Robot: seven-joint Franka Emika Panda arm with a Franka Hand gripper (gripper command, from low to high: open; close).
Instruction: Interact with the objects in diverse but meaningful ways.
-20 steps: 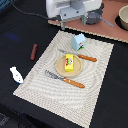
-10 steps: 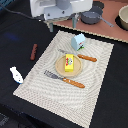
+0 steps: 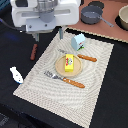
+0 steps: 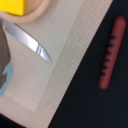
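Note:
My gripper hangs open above the back left corner of the woven placemat, holding nothing. The dark reddish-brown stick lies on the black table just off the mat's edge, below the gripper; in the wrist view this stick shows its notches. A yellow pack rests on a round wooden plate. The light blue-and-white little box stands at the mat's back. A white scoop-like piece lies on the exterior view's left. One of my own fingers shows at the left edge of the wrist view.
A fork and a knife, both orange-handled, lie beside the plate; the knife blade shows in the wrist view. A dark pan and a bowl sit on the brown surface behind.
The arm has swung toward the exterior view's left and come lower in the picture, from behind the box to above the mat's back left corner. The objects have not moved.

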